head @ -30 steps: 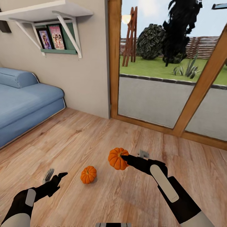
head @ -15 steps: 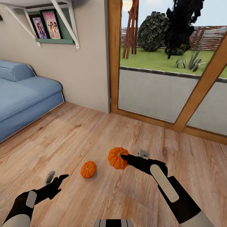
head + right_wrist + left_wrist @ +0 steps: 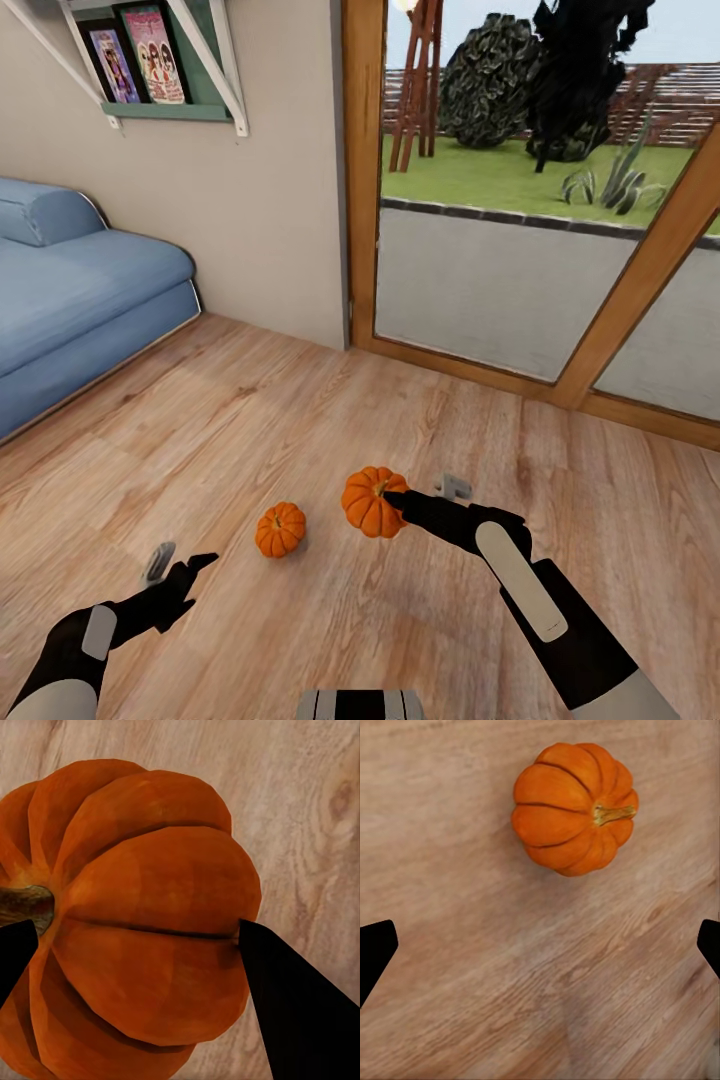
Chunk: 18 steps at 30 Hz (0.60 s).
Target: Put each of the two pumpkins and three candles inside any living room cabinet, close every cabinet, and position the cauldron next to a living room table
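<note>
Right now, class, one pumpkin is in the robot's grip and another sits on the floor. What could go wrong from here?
1. The right gripper pinches the held pumpkin on its rounded ribs, so it might slip out and drop while being carried.
2. The left gripper is open above the wood floor, off to one side of the second pumpkin; a misjudged reach could nudge it and set it rolling.

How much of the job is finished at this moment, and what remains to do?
Nothing looks finished yet. In hand: the right gripper is shut on one pumpkin, its fingers pressing both sides. The second pumpkin sits on the wood floor, ahead of the open left gripper. Left: store both pumpkins and the candles in a cabinet, close every cabinet, and move the cauldron beside the table.
</note>
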### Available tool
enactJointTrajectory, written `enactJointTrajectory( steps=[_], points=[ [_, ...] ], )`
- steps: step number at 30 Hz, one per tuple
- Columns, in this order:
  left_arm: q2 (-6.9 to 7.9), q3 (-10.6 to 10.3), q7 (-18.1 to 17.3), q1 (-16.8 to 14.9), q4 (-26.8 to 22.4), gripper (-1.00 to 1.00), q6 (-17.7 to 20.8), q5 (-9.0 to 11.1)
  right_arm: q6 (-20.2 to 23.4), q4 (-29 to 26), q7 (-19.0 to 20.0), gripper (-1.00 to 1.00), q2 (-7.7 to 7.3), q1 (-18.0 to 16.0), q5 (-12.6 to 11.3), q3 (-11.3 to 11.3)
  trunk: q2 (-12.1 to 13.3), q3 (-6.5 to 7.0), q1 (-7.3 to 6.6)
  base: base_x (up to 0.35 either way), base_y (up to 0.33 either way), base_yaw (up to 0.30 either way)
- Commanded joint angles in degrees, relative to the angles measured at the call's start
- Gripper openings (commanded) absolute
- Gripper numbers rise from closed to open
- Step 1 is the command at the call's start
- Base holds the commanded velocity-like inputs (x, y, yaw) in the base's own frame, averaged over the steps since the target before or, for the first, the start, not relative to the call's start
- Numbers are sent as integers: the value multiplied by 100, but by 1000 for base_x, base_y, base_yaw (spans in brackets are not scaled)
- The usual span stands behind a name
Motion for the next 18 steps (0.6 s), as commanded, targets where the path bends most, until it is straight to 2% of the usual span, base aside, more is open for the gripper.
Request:
enactJointTrajectory(
  steps=[1,7,18],
  points=[
    [2,0,-23,0,0,100,0,0,-5,2,16,-100,1,2,-11,-1,0,0,0,0,0,0],
    [8,0,-81,0,0,100,8,-4,-5,9,23,-100,1,2,-14,2,0,0,0,56,-50,0],
    [24,-5,-82,0,-1,100,10,-9,-5,9,24,-100,1,-1,-20,8,0,0,0,205,-200,0]
  ],
)
